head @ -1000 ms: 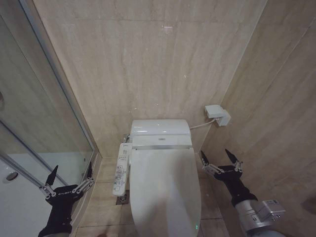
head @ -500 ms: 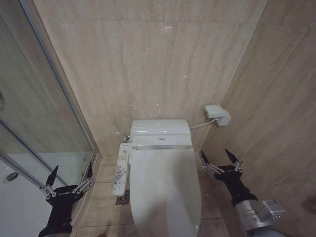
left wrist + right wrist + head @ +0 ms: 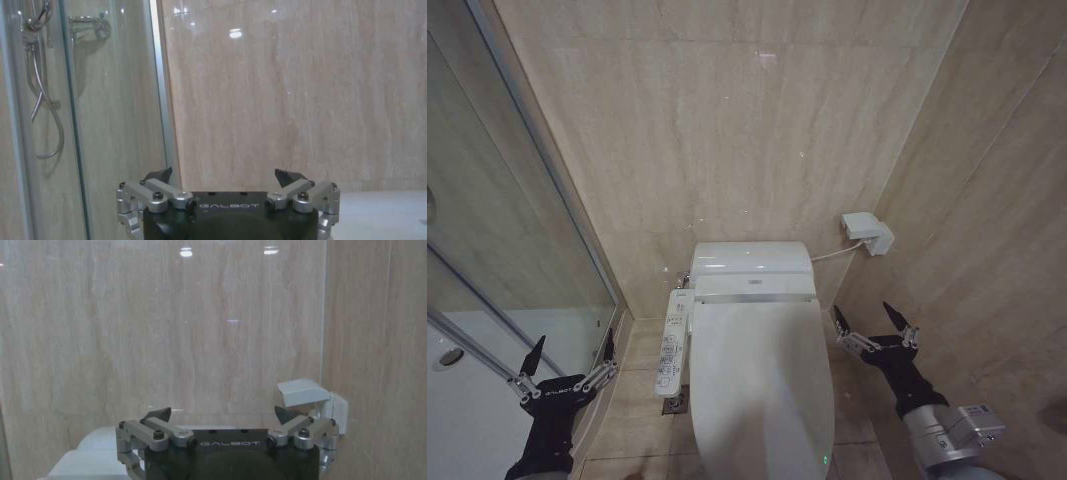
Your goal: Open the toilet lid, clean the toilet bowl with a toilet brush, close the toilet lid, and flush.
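Beige stone-look tiles line the back wall (image 3: pixel 727 130) and the side wall of a narrow bathroom, with a glass shower screen (image 3: pixel 497 230) running along the robot's left. Against the back wall stands the toilet, its glossy white toilet lid (image 3: pixel 762 385) lying flat and closed over the toilet bowl (image 3: pixel 689 395), of which a sliver of side shows beneath the lid's left edge. A long white button panel (image 3: pixel 672 340) runs along that same side of the toilet, and a small green light glows near the lid's front edge. The left pincer (image 3: pixel 567 362) hangs low beside the shower screen, well apart from the lid and beyond the button panel, its two dark fingers spread wide with nothing between them; in the left wrist view the left pincer (image 3: pixel 227 176) faces the tiled wall and the shower frame, where a shower hose (image 3: pixel 41 85) hangs behind the glass. The right pincer (image 3: pixel 874 322) hovers just beside the lid's right edge, not touching it, likewise spread wide and empty; in the right wrist view it (image 3: pixel 223 414) faces the back wall. A white wall box (image 3: pixel 868 233) with a cable leading to the toilet sits on the side wall above the right pincer.
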Tool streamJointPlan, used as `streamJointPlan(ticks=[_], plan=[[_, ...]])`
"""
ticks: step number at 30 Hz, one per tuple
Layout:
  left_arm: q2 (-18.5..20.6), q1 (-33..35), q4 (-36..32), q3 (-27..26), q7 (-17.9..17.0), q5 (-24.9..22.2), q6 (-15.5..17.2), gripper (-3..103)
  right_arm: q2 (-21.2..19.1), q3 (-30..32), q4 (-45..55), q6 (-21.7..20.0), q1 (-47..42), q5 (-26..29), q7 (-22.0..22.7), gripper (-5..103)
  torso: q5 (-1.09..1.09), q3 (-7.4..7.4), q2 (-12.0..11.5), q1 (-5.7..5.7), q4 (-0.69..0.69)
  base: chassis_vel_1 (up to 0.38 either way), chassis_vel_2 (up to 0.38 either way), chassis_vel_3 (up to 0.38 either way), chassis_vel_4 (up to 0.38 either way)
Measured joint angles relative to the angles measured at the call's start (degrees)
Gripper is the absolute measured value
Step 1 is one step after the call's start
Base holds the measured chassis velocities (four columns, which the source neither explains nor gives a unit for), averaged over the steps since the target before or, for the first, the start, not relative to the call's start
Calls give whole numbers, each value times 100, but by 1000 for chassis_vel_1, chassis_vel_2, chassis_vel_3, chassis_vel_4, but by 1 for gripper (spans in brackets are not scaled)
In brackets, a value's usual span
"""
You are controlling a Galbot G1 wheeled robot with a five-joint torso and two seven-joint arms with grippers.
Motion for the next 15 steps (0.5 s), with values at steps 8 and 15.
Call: streamJointPlan(ticks=[8,15], plan=[[0,0,2,0,0,0,-2,100,0,0,0,0,0,0,0,100,0,0,0,0,0,0,0,0,0],[0,0,2,0,0,-1,-2,100,0,0,0,0,0,0,0,100,0,0,0,0,0,0,0,0,0]])
